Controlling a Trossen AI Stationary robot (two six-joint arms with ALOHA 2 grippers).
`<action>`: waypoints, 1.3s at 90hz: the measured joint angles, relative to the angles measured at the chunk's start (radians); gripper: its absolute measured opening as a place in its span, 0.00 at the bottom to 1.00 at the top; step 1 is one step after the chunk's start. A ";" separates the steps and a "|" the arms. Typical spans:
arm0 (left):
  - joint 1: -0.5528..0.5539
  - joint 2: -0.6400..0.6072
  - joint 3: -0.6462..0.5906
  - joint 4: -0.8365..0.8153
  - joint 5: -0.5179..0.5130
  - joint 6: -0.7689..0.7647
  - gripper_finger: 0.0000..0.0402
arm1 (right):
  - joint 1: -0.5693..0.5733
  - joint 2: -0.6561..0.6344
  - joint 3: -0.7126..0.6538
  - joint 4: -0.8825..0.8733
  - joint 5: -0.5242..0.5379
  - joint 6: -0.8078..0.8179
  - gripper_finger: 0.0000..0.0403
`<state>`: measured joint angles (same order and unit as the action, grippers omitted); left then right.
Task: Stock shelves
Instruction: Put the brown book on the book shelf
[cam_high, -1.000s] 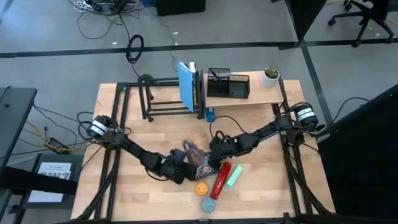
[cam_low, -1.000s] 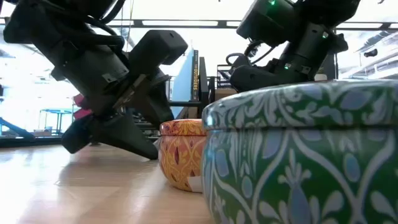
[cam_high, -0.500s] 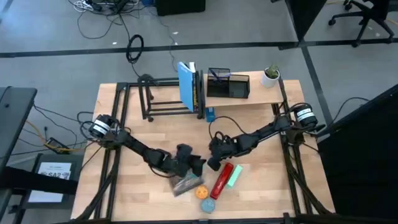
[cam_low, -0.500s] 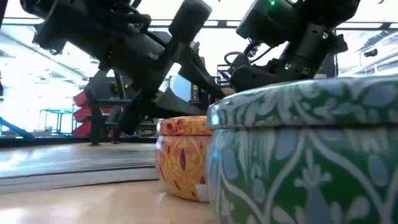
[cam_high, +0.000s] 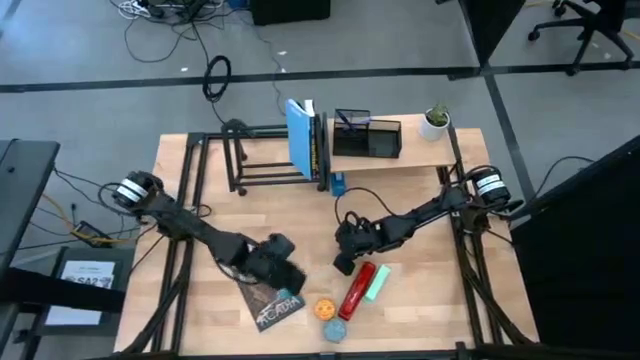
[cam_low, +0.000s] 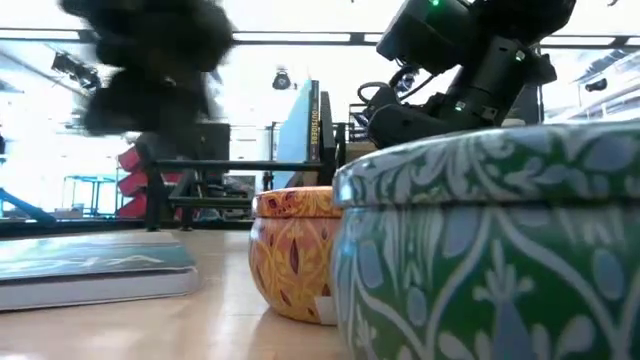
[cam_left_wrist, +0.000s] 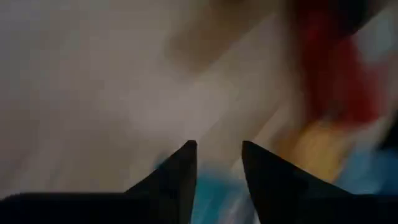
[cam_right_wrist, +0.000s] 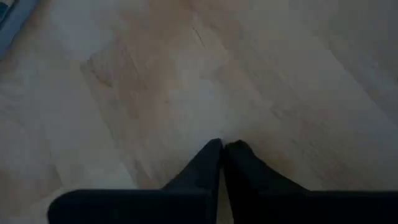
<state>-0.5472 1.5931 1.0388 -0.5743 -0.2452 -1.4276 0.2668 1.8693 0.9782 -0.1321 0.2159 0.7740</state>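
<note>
We see a book (cam_high: 270, 302) lying flat at the table's (cam_high: 210, 225) front, its cover writing too blurred to read. Our left gripper (cam_high: 281, 277) sits just above it, fingers (cam_left_wrist: 180, 171) slightly parted, seemingly empty. Our right gripper (cam_high: 343, 262), fingers together, rests beside a red can (cam_high: 355, 289). The black rack (cam_high: 262, 155) and wooden shelf (cam_high: 405, 150) stand at the far edge

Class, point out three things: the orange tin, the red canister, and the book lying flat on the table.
orange tin (cam_low: 292, 250), low view, patterned side wall.
red canister (cam_high: 356, 289), high view, middle of its body.
book (cam_high: 270, 303), high view, centre of its cover.
</note>
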 joint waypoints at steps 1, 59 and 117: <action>-0.009 -0.001 0.002 -0.023 0.014 -0.019 0.22 | 0.000 0.000 0.003 0.001 0.000 -0.003 0.00; -0.135 0.245 0.023 -0.311 0.236 -0.302 0.00 | 0.014 0.002 0.034 0.056 -0.009 -0.045 0.00; 0.057 0.253 0.186 -0.343 -0.204 -0.001 0.19 | 0.022 -0.006 -0.024 0.062 -0.009 -0.032 0.00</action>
<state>-0.4907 1.8458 1.2249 -0.9175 -0.4497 -1.4284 0.2893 1.8633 0.9543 -0.0697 0.2065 0.7422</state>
